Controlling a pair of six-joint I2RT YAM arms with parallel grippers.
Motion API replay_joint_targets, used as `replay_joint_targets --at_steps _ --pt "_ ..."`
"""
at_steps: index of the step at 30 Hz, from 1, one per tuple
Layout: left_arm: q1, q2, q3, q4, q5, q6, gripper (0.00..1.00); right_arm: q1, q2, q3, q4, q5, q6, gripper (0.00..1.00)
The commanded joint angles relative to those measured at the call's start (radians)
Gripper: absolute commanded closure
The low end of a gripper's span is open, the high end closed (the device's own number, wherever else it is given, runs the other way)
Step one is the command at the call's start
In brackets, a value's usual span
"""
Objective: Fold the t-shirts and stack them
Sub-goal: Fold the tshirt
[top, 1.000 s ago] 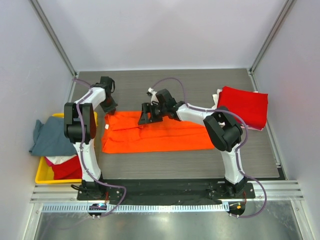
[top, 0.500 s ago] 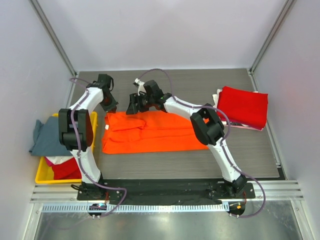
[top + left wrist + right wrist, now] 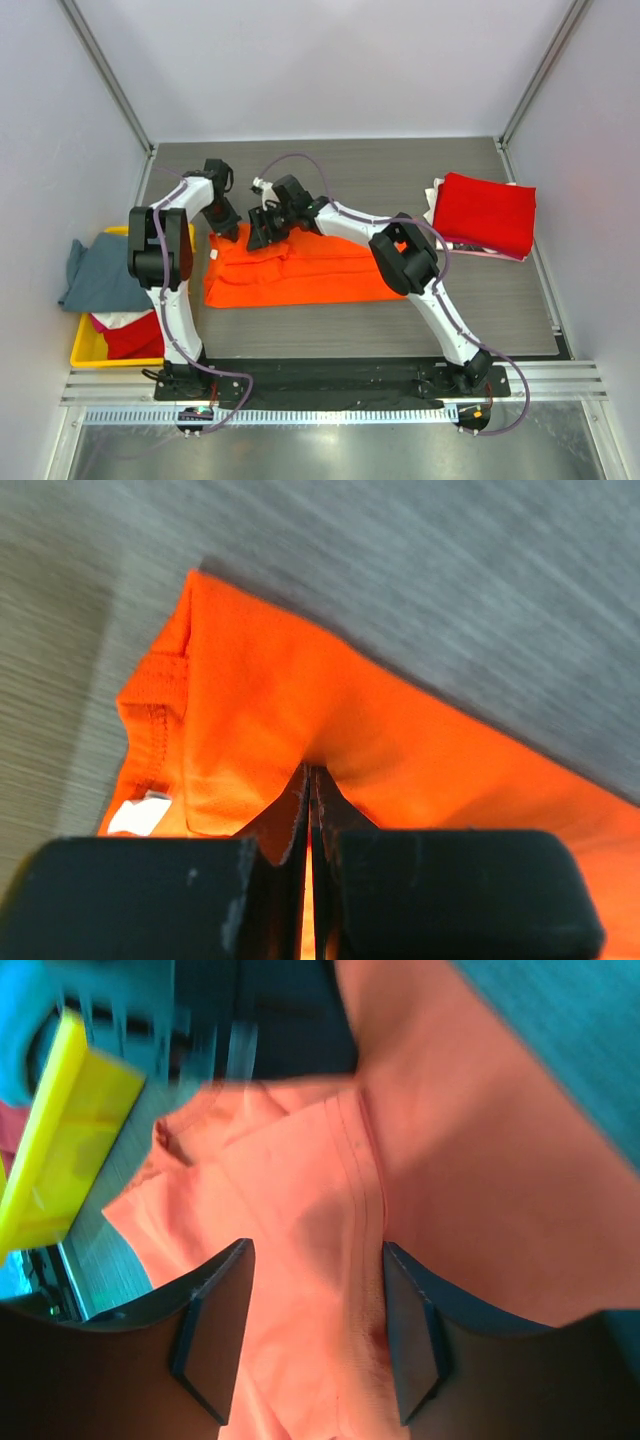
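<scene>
A bright orange t-shirt point(image 3: 310, 275) lies folded into a long strip across the table's middle. My left gripper point(image 3: 229, 226) is at its far left corner, shut and empty on the orange fabric point(image 3: 420, 730); in the left wrist view the left gripper point(image 3: 311, 776) has cloth lying flat under its tips. Just to the right, my right gripper point(image 3: 259, 236) hangs low over the shirt's far edge. In the right wrist view the right gripper point(image 3: 315, 1295) is open, its jaws straddling a raised seam of the orange shirt point(image 3: 300, 1190). A deep red t-shirt point(image 3: 487, 212) lies folded at the right.
The red shirt rests on a white/pink one point(image 3: 438, 190) near the table's right edge. A yellow bin point(image 3: 84, 350) stands off the left edge, holding a grey-blue t-shirt point(image 3: 100, 270) and a red one point(image 3: 132, 336). The yellow bin point(image 3: 60, 1150) also shows in the right wrist view.
My right gripper has swept left along the shirt's far edge to sit beside the left gripper, and its jaws have narrowed. The left gripper has stayed shut near the corner.
</scene>
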Motion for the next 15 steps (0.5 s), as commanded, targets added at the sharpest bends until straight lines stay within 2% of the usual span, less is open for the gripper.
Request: replay_joint_targets --at_steps 1,9,15 --pt "-0.003 0.028 0.056 -0.031 -0.028 0.013 1.0 0.018 -0.112 -0.048 0.0 -0.048 -0.031 0.43" --pt "-0.002 0.034 0.05 -0.022 -0.027 0.014 1.0 0.05 -0.332 -0.275 0.012 -0.17 -0.09 0.5" --pt "-0.003 0.019 0.043 -0.013 -0.038 0.017 1.0 0.069 -0.497 -0.464 0.008 -0.198 -0.135 0.41"
